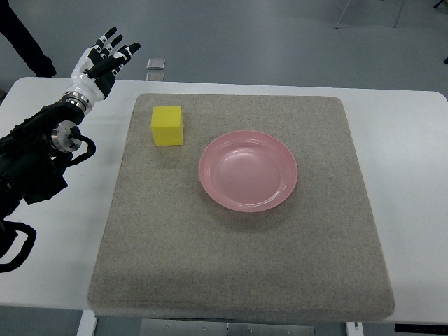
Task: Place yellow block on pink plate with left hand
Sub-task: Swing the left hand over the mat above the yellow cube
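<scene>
A yellow block (167, 125) rests on the grey mat (238, 252), toward its far left corner. To its right, near the mat's middle, lies an empty pink plate (248, 170). My left hand (105, 61) is raised at the far left, above the white table beyond the mat's edge, left of the block and well apart from it. Its fingers are spread and hold nothing. The black left arm runs down the picture's left side. No right hand shows.
The mat covers most of a white table (406, 140). A small metal piece (156, 64) lies at the table's far edge. A person's dark leg (24, 38) stands at the top left, behind the table.
</scene>
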